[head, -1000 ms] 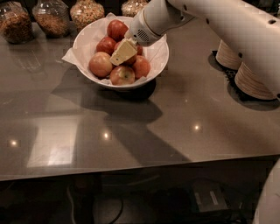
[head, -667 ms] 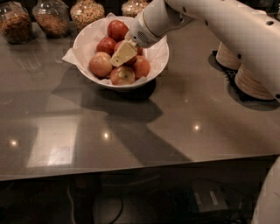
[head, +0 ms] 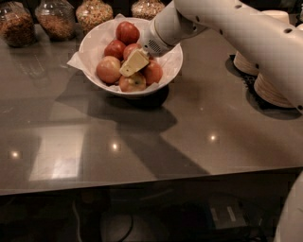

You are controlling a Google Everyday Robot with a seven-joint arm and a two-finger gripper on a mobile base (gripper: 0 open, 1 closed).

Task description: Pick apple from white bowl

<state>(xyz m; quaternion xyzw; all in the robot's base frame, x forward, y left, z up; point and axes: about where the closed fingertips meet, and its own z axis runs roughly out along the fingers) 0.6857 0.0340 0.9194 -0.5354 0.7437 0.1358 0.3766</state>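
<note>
1. In front of the white bowl (head: 171,72), closest to us, is the dark, shiny table (head: 142,146). Little spots of light shine on it. A big shadow runs from under the bowl toward the front edge.
2. The white bowl sits on the table, toward the back. It has crumpled white paper (head: 75,60) in it, and one corner of the paper pokes out over the bowl's left side.
3. At the front of the bowl lies a pinkish red and yellow apple (head: 133,82). That is not the one to pick.
4. The apple (head: 109,69) to pick is in the middle of the bowl. It is red with a bit of yellow. It rests on the paper with the other apples around it.
5. The gripper (head: 135,61) is down inside the bowl, in the middle of the apples. Its pale tip is just in front of the apple. I cannot tell if the gripper is open or closed, or if it has hold of anything.
6. The white arm (head: 227,23) reaches in over the bowl's right side.
7. At the back of the bowl sits a dark red apple (head: 128,32).
8. So the reaching part looks done. I cannot tell if the grabbing has started. The apple is not lifted yet, so it has to be gripped, if it is not already, then raised and taken clear of the bowl.
9. Right of the bowl, well apart, are stacked beige bowls (head: 272,87).
10. Behind the bowl stands a row of glass jars (head: 93,14) with brown food inside.
</note>
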